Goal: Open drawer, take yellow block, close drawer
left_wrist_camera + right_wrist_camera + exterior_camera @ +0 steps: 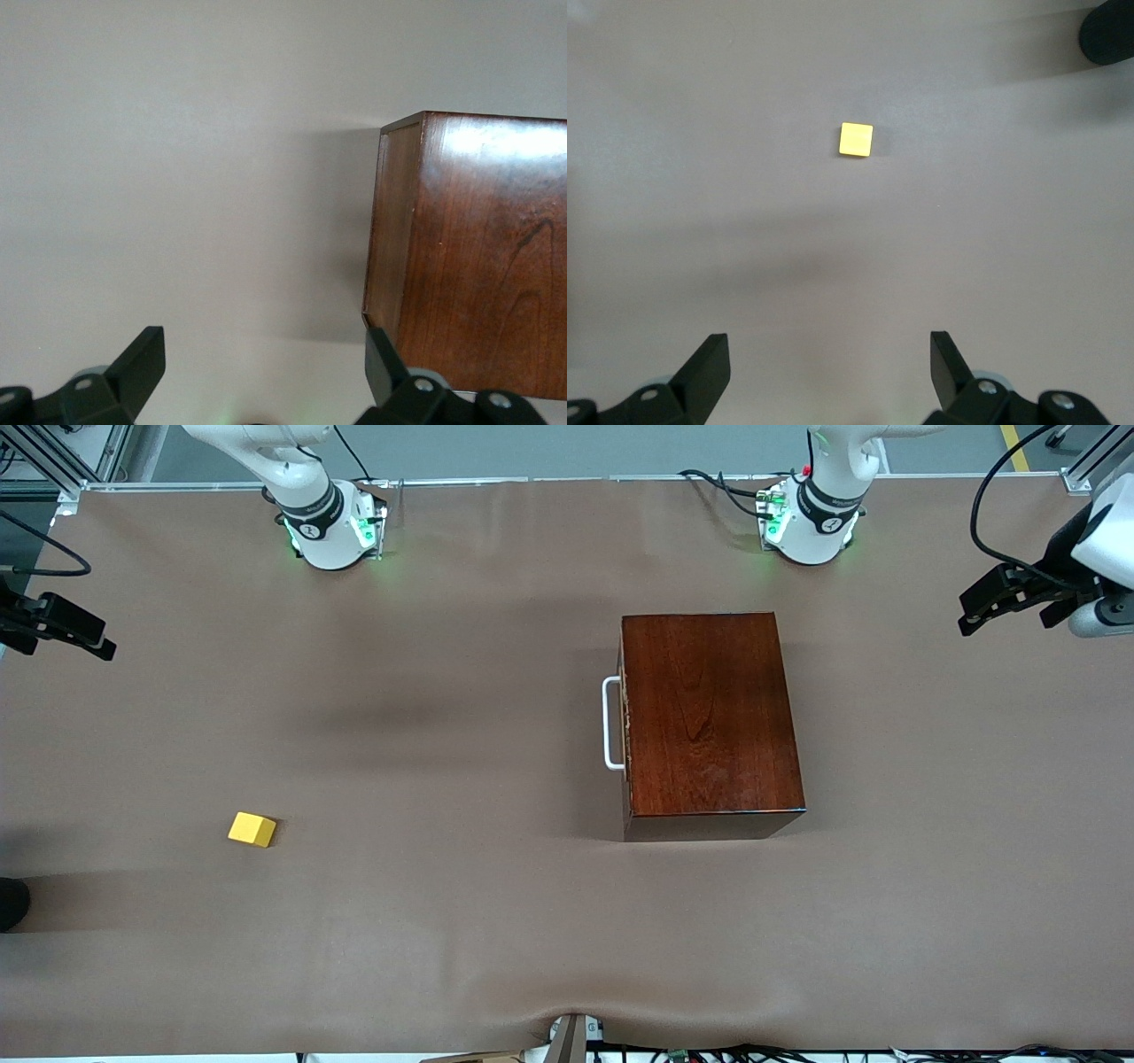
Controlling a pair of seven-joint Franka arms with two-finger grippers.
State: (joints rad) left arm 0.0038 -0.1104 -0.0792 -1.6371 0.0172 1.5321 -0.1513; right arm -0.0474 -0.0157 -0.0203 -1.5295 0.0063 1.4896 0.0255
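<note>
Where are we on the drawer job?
Looks finished. The yellow block lies out on the table, toward the right arm's end, and the drawer sits shut in the wooden box. Nothing in hand: left gripper and right gripper hang open at the table's ends. Nothing visibly left.

The brown cloth-covered desk (pixel 496 921) lies bare across most of its width. The dark wooden drawer box (pixel 709 717) is the one bulky obstacle, toward the left arm's end, its white handle (pixel 611 723) facing open desk with nothing in front of it. The small yellow block (pixel 252 829) sits alone, well apart from the box, with free room on every side.
</note>
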